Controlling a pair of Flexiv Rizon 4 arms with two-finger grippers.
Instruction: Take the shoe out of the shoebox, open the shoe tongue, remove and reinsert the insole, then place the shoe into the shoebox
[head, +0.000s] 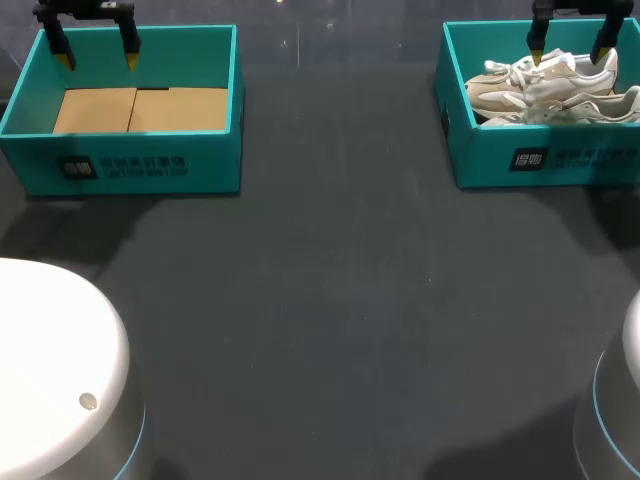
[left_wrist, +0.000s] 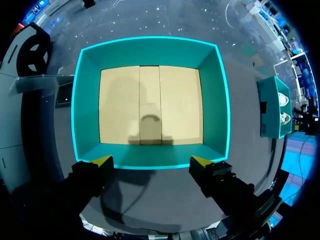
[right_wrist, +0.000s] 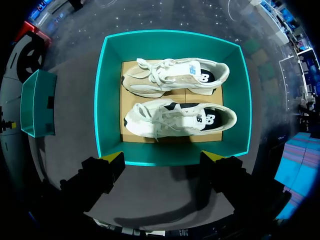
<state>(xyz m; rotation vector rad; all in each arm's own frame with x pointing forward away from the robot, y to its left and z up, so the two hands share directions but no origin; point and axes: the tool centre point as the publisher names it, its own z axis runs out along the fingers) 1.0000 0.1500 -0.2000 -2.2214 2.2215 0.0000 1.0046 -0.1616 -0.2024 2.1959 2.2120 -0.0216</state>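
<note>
The left fingers (head: 66, 58) stand apart at the head view's upper left, over a teal box (head: 150, 165). The right fingers (head: 536, 52), also apart, hang upper right above two pale shoes (head: 540, 88) lying in the shoebox (head: 480, 150) on the table (head: 340, 300).

Left wrist view: left fingers (left_wrist: 102, 161) spread, the cardboard-floored teal box (left_wrist: 150, 50) just ahead.

Right wrist view: right fingers (right_wrist: 114, 159) wide, holding nothing, with the shoes (right_wrist: 175, 119) side by side in the shoebox (right_wrist: 170, 40) ahead.
</note>
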